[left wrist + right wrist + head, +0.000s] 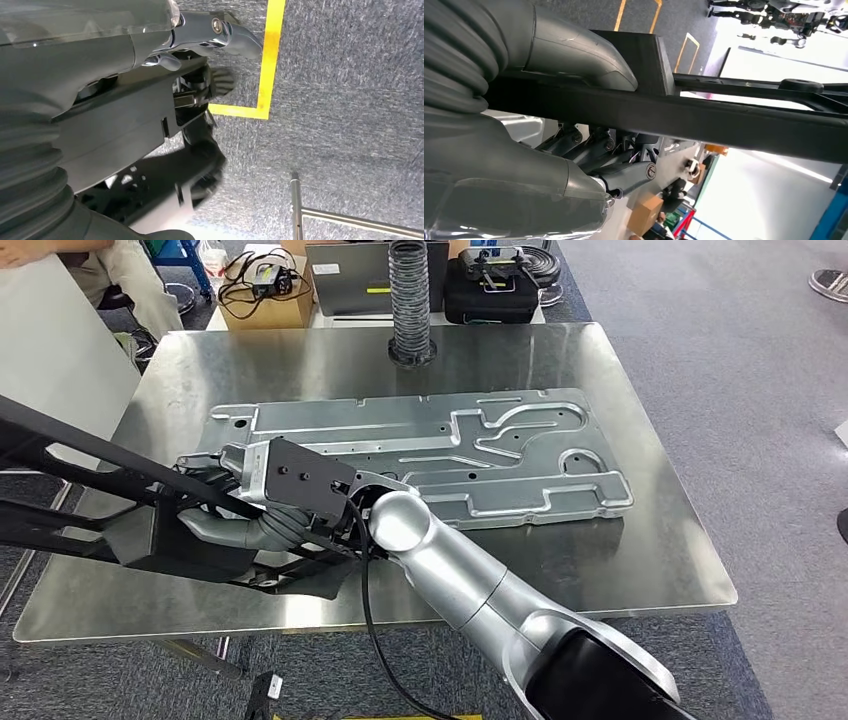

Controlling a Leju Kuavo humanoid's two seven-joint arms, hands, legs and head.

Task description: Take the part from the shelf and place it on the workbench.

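Observation:
The part is a long black frame (120, 510) of bars. It hangs low over the front left corner of the steel workbench (620, 570) and runs out past the table's left edge. My right arm reaches across from the lower right, and my right hand (255, 515) grips the frame. In the right wrist view the thumb (574, 50) lies on one side of the black bar (724, 120) and the fingers (624, 175) curl round the other. In the left wrist view my left hand (100, 55) holds another stretch of the frame (120, 135) above the carpet.
A large stamped silver plate (430, 445) lies across the middle of the workbench. A ribbed hose (410, 300) stands at its back edge. Behind are a cardboard box (265, 300) and a black case (490, 290). A person (100, 270) sits at the back left. Yellow floor tape (267, 60) marks the carpet.

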